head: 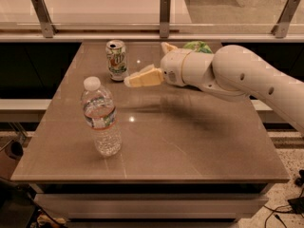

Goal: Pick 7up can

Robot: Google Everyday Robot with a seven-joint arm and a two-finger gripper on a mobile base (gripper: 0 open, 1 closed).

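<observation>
Brown tabletop with 7up can upright at upper centre-left; gripper just right of it at can height, jaws apart and empty, apparently lined up for a side grasp; water bottle lower left, outside that approach; green bag behind the wrist

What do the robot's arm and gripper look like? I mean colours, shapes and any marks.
The arm is made of smooth, rounded, cream-white segments with a few small dark holes; no cables show. The gripper, close beside the 7up can above the table, has pale yellow, wedge-shaped fingers.
</observation>
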